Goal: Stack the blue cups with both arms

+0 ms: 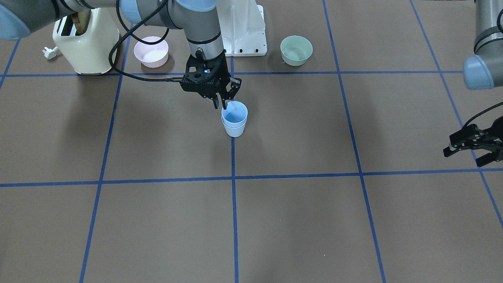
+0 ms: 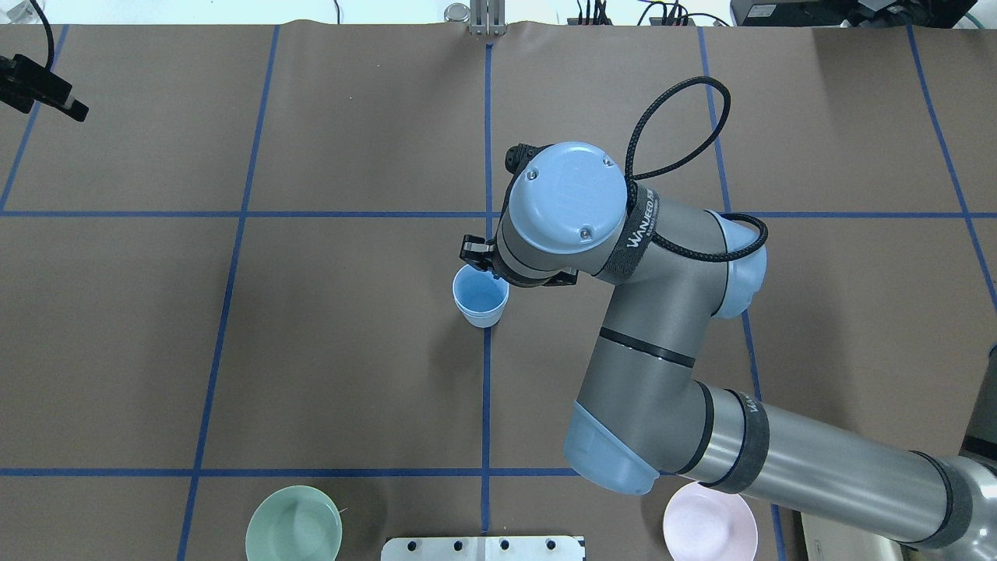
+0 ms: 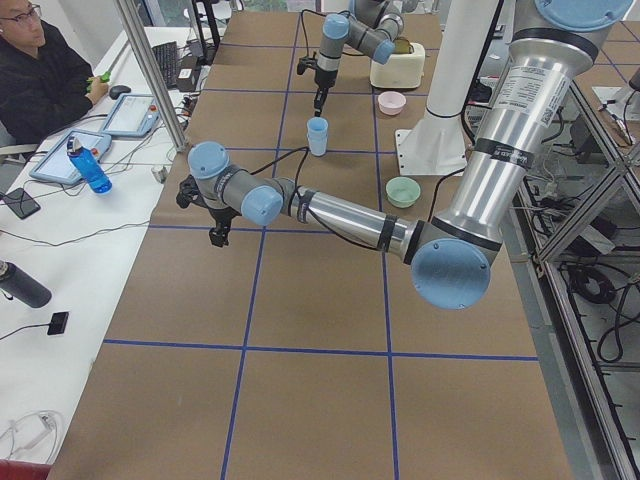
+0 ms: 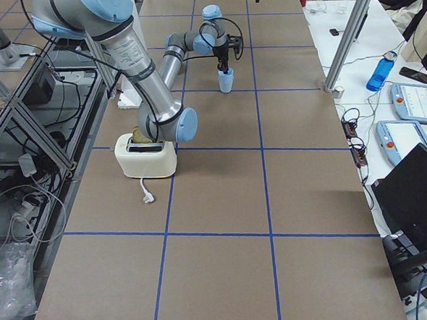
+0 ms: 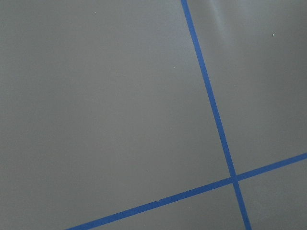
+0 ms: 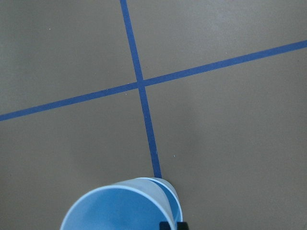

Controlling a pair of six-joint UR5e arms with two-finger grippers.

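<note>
Two pale blue cups stand nested near the table's middle, on a blue tape line: the upper cup (image 1: pixel 235 112) sits inside the lower cup (image 1: pixel 234 130). They also show in the overhead view (image 2: pixel 480 298) and in the right wrist view (image 6: pixel 115 208). My right gripper (image 1: pixel 222 104) points down at the upper cup's rim on the robot's right side, with its fingertips (image 6: pixel 167 225) pinched close across that rim. My left gripper (image 1: pixel 468 154) hovers open and empty far off at the table's left end; its wrist view shows only bare mat and tape.
A cream toaster (image 1: pixel 86 43) with a loose plug (image 1: pixel 50 52) stands by the robot's right side. Next to it is a pink bowl (image 1: pixel 151 51). A mint-green bowl (image 1: pixel 296 50) sits past the white pedestal (image 1: pixel 243 27). Operators sit along the far table edge.
</note>
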